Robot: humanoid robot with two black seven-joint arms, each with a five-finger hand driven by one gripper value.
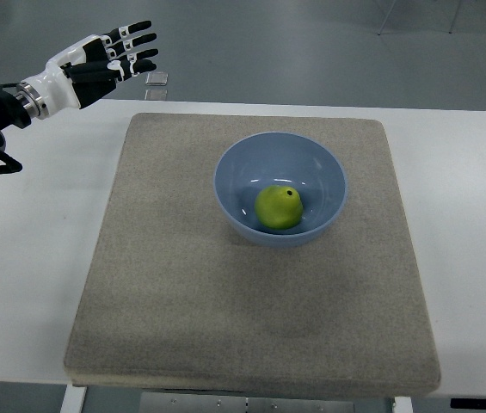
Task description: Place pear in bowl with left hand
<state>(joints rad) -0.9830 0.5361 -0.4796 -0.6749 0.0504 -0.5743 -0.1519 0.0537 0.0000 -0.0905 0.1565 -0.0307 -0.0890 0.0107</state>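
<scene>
The pear (pixel 279 207) lies in the blue bowl (pixel 234 168) on a grey mat (pixel 165 292); the left hand (pixel 105 62) hovers, seemingly beyond the table (pixel 36 258) edge, fingers extended, empty.

Bowl (pixel 280 188) sat mid-mat (pixel 251 344), walls the only real obstacle on the mat; its open top was clear from above, pear (pixel 279 207) inside. Mat around it was bare on all sides. Left hand (pixel 105 62) hung off the far-left table (pixel 27 258) corner, well apart. Small object (pixel 156 78) near its fingertips, possibly on the floor.
</scene>
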